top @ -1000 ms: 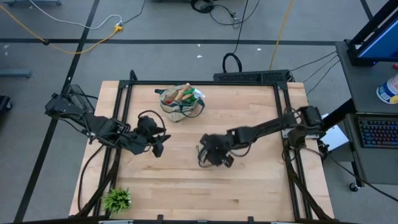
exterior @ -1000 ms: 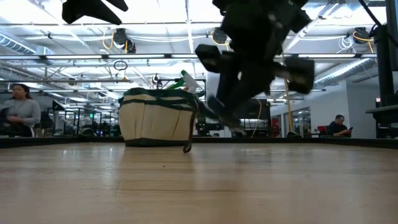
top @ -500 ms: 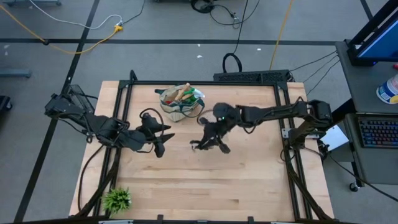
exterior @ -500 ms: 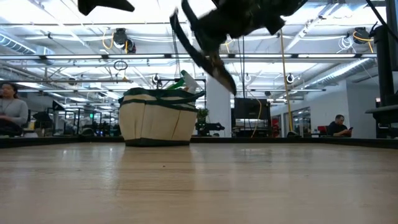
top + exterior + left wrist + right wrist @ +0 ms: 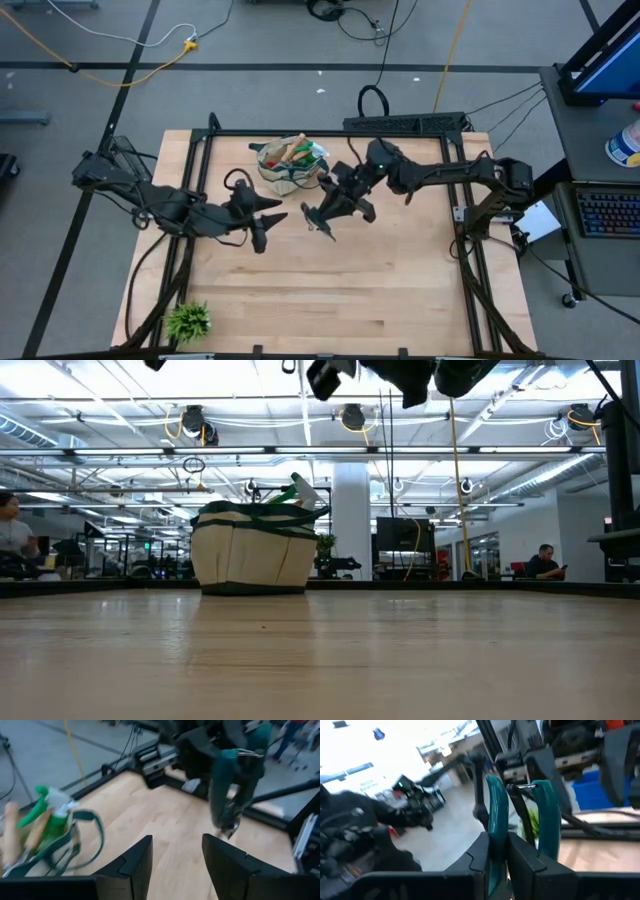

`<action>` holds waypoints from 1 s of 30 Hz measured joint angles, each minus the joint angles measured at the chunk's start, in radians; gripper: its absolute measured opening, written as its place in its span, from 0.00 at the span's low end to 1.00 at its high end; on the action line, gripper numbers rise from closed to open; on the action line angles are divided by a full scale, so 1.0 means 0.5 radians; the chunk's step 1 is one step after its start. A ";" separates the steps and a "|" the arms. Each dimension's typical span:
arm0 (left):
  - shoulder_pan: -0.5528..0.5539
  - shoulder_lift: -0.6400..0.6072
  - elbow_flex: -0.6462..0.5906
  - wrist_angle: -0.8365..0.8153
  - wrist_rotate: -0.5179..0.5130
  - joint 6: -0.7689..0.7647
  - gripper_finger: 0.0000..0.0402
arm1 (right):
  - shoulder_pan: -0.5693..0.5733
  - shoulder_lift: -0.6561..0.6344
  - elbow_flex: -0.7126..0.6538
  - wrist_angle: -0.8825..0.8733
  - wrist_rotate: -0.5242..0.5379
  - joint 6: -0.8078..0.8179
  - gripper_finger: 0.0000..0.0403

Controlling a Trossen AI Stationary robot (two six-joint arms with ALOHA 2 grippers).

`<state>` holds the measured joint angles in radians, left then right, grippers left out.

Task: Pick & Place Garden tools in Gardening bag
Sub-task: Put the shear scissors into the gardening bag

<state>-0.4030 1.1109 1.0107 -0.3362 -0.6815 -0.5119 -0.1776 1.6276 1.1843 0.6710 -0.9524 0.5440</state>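
Observation:
The beige gardening bag (image 5: 290, 165) with green trim stands on its base at the table's far middle. It holds wooden-handled tools and a green spray bottle (image 5: 50, 805). It also shows in the low view (image 5: 255, 548). My right gripper (image 5: 342, 203) is high above the table, just right of the bag, shut on pruning shears (image 5: 318, 219) with teal handles (image 5: 225, 780). My left gripper (image 5: 266, 226) is open and empty (image 5: 175, 862), left of the shears and near the bag's near side. My right gripper pinches one teal handle (image 5: 496, 827) of the shears between its two fingers (image 5: 481, 854). The other handle (image 5: 548, 815) stands free beside it. The shears are lifted clear of the table and stick out beyond the fingers toward the left arm.
A small leafy green plant (image 5: 188, 321) stands at the table's near left corner. Bare wood lies across the table's middle and near half (image 5: 380, 290). People show in the room beyond the table (image 5: 545, 563).
My right gripper has risen with the shears, out of the low view's top. It has gone toward the table's far edge and the bag, turning as it went. The shears have been lifted high above the table. My left gripper has shifted slightly toward the right.

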 joint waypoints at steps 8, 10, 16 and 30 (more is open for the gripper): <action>0.055 0.110 -0.001 0.474 0.175 0.209 0.44 | 0.000 0.000 0.000 0.213 0.011 0.243 0.08; 0.086 0.137 -0.002 0.551 0.227 0.238 0.44 | 0.000 0.000 0.000 0.226 0.012 0.258 0.08; 0.198 0.201 -0.002 0.724 0.392 0.255 0.44 | 0.000 0.000 0.000 0.236 0.013 0.285 0.08; 0.327 0.261 -0.002 0.856 0.600 0.266 0.44 | 0.001 -0.001 0.000 0.253 0.020 0.293 0.08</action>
<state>-0.2398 1.2415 1.0100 0.0920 -0.3817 -0.3789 -0.1772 1.6272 1.1843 0.7975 -0.9423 0.6903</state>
